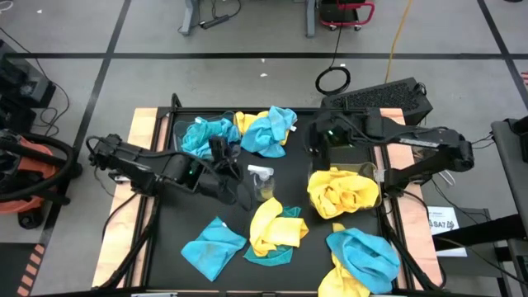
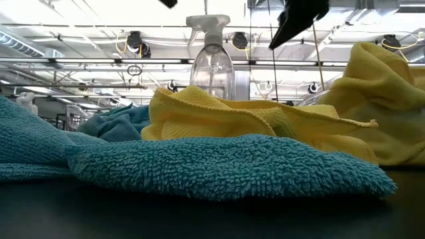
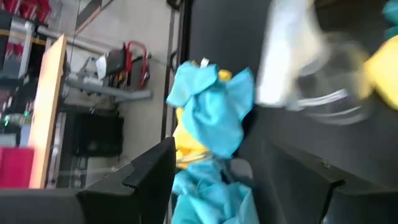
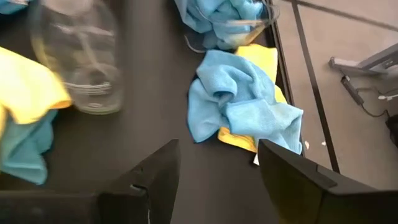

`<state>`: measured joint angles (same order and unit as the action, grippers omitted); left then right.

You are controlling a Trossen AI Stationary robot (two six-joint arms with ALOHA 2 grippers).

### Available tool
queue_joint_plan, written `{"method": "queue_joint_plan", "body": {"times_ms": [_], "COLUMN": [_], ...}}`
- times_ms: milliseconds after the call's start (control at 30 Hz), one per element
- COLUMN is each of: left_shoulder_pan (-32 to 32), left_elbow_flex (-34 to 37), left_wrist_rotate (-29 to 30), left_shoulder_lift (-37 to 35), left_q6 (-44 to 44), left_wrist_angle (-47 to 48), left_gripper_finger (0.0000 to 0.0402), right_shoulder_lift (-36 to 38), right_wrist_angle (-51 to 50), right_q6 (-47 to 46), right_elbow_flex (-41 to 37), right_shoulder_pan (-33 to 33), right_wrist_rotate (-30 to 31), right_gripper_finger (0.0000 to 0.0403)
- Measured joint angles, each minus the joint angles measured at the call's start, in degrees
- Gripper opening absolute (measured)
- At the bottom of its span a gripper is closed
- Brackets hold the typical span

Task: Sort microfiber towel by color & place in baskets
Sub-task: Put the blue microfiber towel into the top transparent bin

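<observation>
You've got a black table (image 1: 272,186) with towels all over it, but the sort looks under way. Two clear baskets show: one far left (image 1: 188,132) with blue towels bunched in it (image 1: 206,136), and one on the right (image 1: 363,173) with a yellow pile (image 1: 342,191) sitting on or in it; you can't tell how much is properly inside either. A blue-and-yellow heap (image 1: 268,128) lies at the far edge just beside the left basket, apparently outside it. Near side still loose: a blue towel (image 1: 213,246), a yellow over blue pair (image 1: 276,231), and a blue on yellow heap (image 1: 363,257) near right. So most cloths are left to move, by the look of it. Left gripper (image 1: 219,151) sits at the blue basket's edge, jaws apart and nothing between them; the left wrist view shows empty fingers (image 3: 149,171) pointing at blue cloth. Right gripper (image 1: 318,139) hangs over the far middle, jaws apart too, empty, with the far heap ahead of its fingers (image 4: 155,174). A small spray bottle (image 1: 262,181) stands mid-table, not part of the sort; keep clear of it.
</observation>
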<state>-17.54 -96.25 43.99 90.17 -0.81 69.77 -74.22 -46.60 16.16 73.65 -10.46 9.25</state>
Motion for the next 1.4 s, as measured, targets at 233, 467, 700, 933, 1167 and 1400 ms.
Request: {"method": "queue_joint_plan", "body": {"times_ms": [233,467,700,933,1167,1400], "left_shoulder_pan": [6.49,15.31,25.08,30.89,32.43,32.37], "left_elbow_flex": [0.0,3.07,9.74,14.75,18.37,20.59], "left_wrist_rotate": [-4.82,-14.12,-22.98,-31.09,-33.55,-35.2], "left_shoulder_lift": [0.0,-0.91,-2.39,-2.62,-2.61,-4.27], "left_q6": [-4.29,-9.9,-14.58,-15.16,-16.19,-16.04], "left_wrist_angle": [-0.39,-6.35,-14.15,-18.04,-20.18,-21.58], "left_gripper_finger": [0.0244,0.0244,0.0244,0.0244,0.0244,0.0244], "right_shoulder_lift": [-7.25,-15.69,-23.99,-31.17,-37.99,-43.7], "right_wrist_angle": [5.62,13.51,19.36,24.38,21.52,12.68], "right_q6": [7.43,13.66,15.0,14.97,12.62,14.48], "right_elbow_flex": [0.0,0.0,0.0,0.91,8.74,14.57], "right_shoulder_pan": [-9.0,-15.3,-20.71,-22.68,-23.5,-23.14], "right_wrist_rotate": [-8.41,-14.87,-19.86,-20.13,-19.98,-17.31], "right_gripper_finger": [0.0208,0.0208,0.0208,0.0208,0.0207,0.0136]}}
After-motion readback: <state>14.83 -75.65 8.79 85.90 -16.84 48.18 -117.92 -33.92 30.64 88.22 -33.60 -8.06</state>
